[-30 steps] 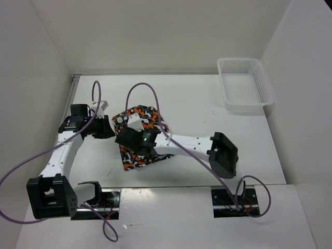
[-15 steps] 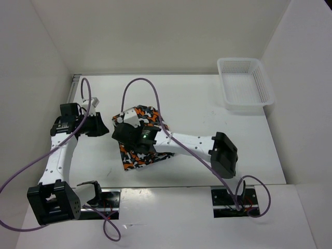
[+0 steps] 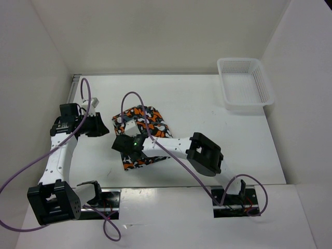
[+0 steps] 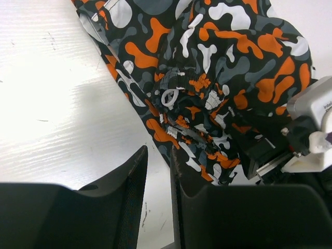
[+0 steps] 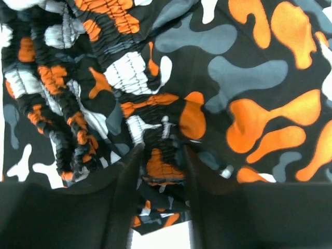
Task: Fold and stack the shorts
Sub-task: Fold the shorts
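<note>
Top external first: where do the shorts sit?

— The shorts lie left of centre on the worktop, gathered into a compact, roughly square bundle between my two arms. My right tool is down on top of them. My left tool hovers just beside their left edge, over bare worktop.

What has each tool got?

— In the right wrist view my right tool stands nearly closed, with a ridge of the elastic waistband of the shorts bunched between its fingers. I judge that ridge not to be pinched yet. In the left wrist view my left tool shows only a thin slit with white worktop behind it, so it holds nothing. From there the shorts look rumpled, with the gathered waistband puckered up on top.

How far along is the job?

— Partway, I'd say. The cloth is doubled over, but the top layer is lumpy and the edges don't line up, so the fold needs squaring and flattening. Stacking isn't done as far as I can see. Only this one bundle is in view, and the white mesh basket stands well apart at the far right corner.
</note>
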Controlling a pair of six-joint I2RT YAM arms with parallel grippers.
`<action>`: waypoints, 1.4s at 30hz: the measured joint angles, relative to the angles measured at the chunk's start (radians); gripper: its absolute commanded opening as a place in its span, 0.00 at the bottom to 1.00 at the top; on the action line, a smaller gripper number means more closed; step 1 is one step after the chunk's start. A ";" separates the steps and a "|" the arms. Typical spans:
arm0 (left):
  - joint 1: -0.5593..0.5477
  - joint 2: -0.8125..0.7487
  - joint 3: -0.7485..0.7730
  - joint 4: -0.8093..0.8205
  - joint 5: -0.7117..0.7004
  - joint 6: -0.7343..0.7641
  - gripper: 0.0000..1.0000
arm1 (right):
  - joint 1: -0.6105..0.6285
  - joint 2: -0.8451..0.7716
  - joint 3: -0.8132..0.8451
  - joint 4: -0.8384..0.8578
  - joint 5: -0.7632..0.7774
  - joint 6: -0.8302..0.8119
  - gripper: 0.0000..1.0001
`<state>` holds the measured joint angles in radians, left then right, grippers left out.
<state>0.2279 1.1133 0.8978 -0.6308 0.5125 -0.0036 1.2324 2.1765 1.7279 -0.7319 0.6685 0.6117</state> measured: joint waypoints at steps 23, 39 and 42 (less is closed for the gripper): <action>0.009 0.000 -0.005 0.003 0.009 0.000 0.33 | -0.009 -0.076 -0.016 0.003 0.029 -0.033 0.62; 0.010 0.000 -0.029 0.004 0.010 0.000 0.33 | 0.033 -0.069 -0.066 0.000 0.089 -0.057 0.76; 0.010 0.000 -0.032 0.006 0.010 0.000 0.33 | 0.040 -0.063 -0.066 0.000 0.097 -0.060 0.74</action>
<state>0.2375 1.1130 0.8654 -0.6243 0.5220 -0.0036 1.2724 2.1132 1.6615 -0.7319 0.7650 0.5514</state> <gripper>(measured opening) 0.326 0.747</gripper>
